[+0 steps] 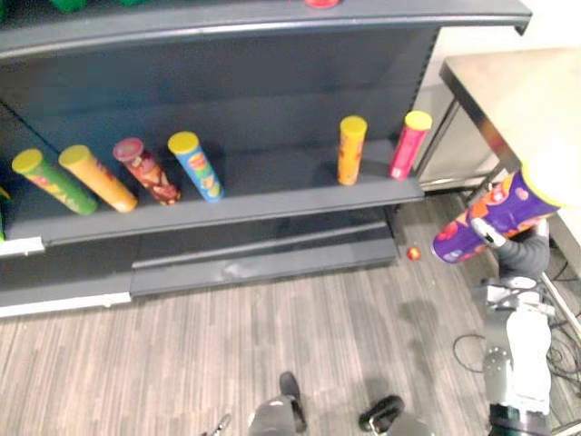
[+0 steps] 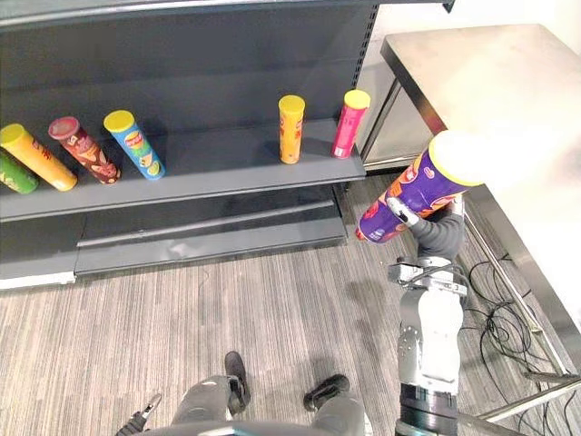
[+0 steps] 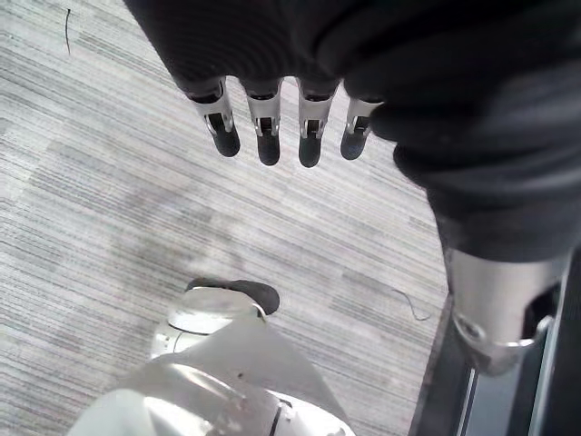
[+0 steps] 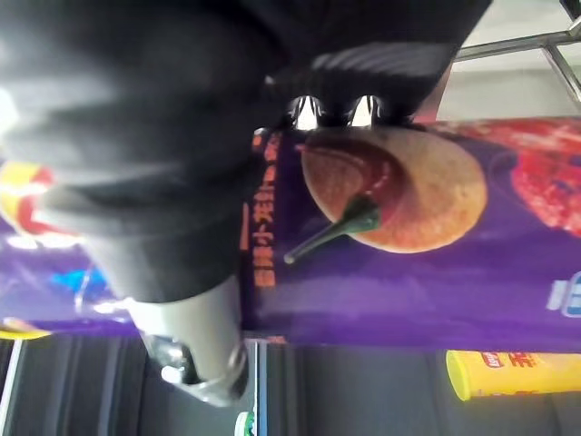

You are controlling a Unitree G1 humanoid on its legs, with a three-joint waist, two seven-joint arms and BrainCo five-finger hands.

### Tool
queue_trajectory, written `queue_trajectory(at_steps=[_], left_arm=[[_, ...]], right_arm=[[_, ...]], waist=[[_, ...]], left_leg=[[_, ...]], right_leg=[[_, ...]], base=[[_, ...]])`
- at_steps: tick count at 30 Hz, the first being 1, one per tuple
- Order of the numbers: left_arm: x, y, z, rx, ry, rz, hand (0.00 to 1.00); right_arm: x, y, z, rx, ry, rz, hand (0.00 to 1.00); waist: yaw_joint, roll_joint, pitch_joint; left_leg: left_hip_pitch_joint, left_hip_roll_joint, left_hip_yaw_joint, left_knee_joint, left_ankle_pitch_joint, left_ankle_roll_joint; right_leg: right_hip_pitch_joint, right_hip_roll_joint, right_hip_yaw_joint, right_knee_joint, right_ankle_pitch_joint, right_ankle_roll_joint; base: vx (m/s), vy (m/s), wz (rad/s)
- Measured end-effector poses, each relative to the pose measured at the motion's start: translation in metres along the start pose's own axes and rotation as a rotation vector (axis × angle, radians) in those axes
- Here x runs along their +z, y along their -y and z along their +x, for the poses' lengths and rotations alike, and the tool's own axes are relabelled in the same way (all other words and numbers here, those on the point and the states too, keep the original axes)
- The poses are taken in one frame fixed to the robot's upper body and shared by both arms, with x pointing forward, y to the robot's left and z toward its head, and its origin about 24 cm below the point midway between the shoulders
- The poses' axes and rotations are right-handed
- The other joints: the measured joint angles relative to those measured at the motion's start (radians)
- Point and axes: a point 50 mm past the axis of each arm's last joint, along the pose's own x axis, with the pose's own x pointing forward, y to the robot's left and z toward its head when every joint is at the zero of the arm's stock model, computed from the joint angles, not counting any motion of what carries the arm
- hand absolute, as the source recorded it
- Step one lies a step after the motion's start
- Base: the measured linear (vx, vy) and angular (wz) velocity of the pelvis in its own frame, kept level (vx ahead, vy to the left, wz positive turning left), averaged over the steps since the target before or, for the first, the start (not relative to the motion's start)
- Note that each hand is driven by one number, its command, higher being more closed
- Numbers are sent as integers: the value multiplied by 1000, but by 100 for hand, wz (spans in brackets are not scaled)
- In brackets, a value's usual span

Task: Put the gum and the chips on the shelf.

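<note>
A purple chips can (image 1: pixel 490 216) with a pale yellow lid is held tilted in the air, right of the shelf and in front of the steel table. My right hand (image 2: pixel 438 233) is shut on it from below. In the right wrist view its fingers (image 4: pixel 309 111) curl round the can (image 4: pixel 408 272). A small red-orange round thing (image 1: pixel 414 253) lies on the floor by the shelf's lower right corner; I cannot tell what it is. My left hand (image 3: pixel 268 136) hangs low over the carpet with straight fingers, holding nothing.
The dark grey shelf board (image 1: pixel 272 204) carries several chips cans: green, orange, red and blue ones upright at the left, and an orange can (image 1: pixel 351 150) and a pink can (image 1: pixel 410 145) upright at the right, with a bare gap between. A steel table (image 2: pixel 490 82) stands at the right.
</note>
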Motion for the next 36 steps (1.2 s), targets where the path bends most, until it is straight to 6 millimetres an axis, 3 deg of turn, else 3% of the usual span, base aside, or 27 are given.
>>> queue_trajectory(at_steps=[10, 12, 14, 16, 17, 18, 19, 20, 21, 25, 27, 28, 29, 30, 32, 33, 36], left_arm=[[7, 6, 1, -28, 29, -5, 0], [12, 8, 1, -33, 58, -29, 0], [14, 7, 1, -31, 73, -66, 0], [11, 7, 1, -32, 65, -69, 0], [12, 8, 1, -35, 65, -65, 0], [12, 10, 1, -44, 68, -42, 0], [13, 11, 1, -51, 71, -23, 0], [17, 13, 1, -66, 82, 8, 0], [21, 14, 2, -70, 96, 24, 0], [22, 18, 2, -83, 99, 31, 0], [27, 17, 3, -83, 107, 44, 0], [27, 17, 3, -82, 108, 45, 0], [25, 13, 4, -72, 93, 49, 0], [18, 12, 3, -64, 69, 15, 0], [10, 15, 2, -70, 45, -5, 0], [6, 18, 2, -75, 30, -12, 0], [5, 25, 2, -94, 27, -20, 0]], right_arm=[[-7, -6, 7, 15, -16, 12, 100], [-8, -12, 11, 32, -17, 23, 100], [-9, -20, 13, 67, -17, 29, 100], [-12, -30, 12, 111, -29, 31, 100], [-13, -31, 11, 121, -36, 28, 100], [-14, -33, 9, 139, -47, 19, 100], [-15, -33, 8, 146, -52, 19, 100], [-17, -34, 6, 165, -62, 20, 100], [-19, -35, 4, 177, -73, 17, 100], [-20, -37, 2, 200, -79, 26, 100], [-18, -38, -5, 224, -83, 34, 100], [-17, -37, -8, 227, -84, 32, 100], [-16, -38, -12, 233, -83, 37, 100], [-14, -40, -10, 252, -77, 51, 100], [-14, -41, -11, 250, -75, 80, 100], [-14, -38, -12, 241, -81, 84, 100], [-15, -31, -14, 207, -89, 92, 100]], waist=[[14, -9, 11], [19, -12, 29], [47, -13, 32], [48, -9, 34], [44, -6, 36], [37, 7, 41], [37, 11, 43], [36, 22, 50], [34, 21, 49], [23, 18, 54], [-9, 11, 60], [-16, 6, 61], [-17, -16, 59], [-15, 3, 59], [-18, 18, 54], [-28, 25, 51], [-34, 25, 51]], left_leg=[[17, 0, -16, -81, 68, 2], [13, 6, -37, -39, 49, 7], [-22, 22, -60, 43, -11, 10], [-41, 12, -103, 75, -52, 26], [-40, 4, -123, 74, -52, 29], [-28, -12, -168, 71, -51, 37], [-26, -14, -191, 71, -50, 46], [-26, -17, -243, 63, -47, 56], [-15, -39, -284, 41, -39, 67], [35, -112, -393, 20, -39, 72], [31, -154, -502, 34, -34, 53], [28, -166, -528, 45, -40, 45], [24, -190, -559, 65, -55, 28], [2, -165, -577, 88, -82, -1], [-10, -112, -565, 56, -83, -17], [-18, -65, -543, 17, -54, -40], [0, -30, -554, -75, 17, -74]], right_leg=[[6, 40, 1, -30, 7, -4], [38, 41, -4, -30, 9, -1], [64, 41, -6, -31, 16, 8], [74, 20, 21, 16, 36, 2], [67, 8, 61, 49, 51, -19], [26, -11, 205, 148, 93, -99], [-22, -2, 323, 199, 68, -124], [-82, 74, 551, 213, -17, -61], [-110, 142, 697, 181, -64, -39], [-162, 202, 809, 58, -66, -22], [-194, 236, 962, 4, -39, 19], [-192, 236, 986, -8, -28, 34], [-183, 217, 993, -42, 16, 45], [-175, 234, 953, -45, 11, 65], [-174, 263, 913, -68, 7, 43], [-174, 280, 869, -80, 0, 27], [-173, 293, 803, -80, -15, 2]], base=[[39, 8, 7], [57, 31, 32], [-31, 73, 29], [13, 94, 56], [44, 142, 88], [89, 167, 71], [105, 185, 94], [141, 111, 99], [111, 29, 108], [148, -11, 118], [151, -125, 161], [183, -216, 150], [196, -327, 109], [188, -339, 85], [144, -321, 50], [125, -285, 56], [123, -191, 64]])
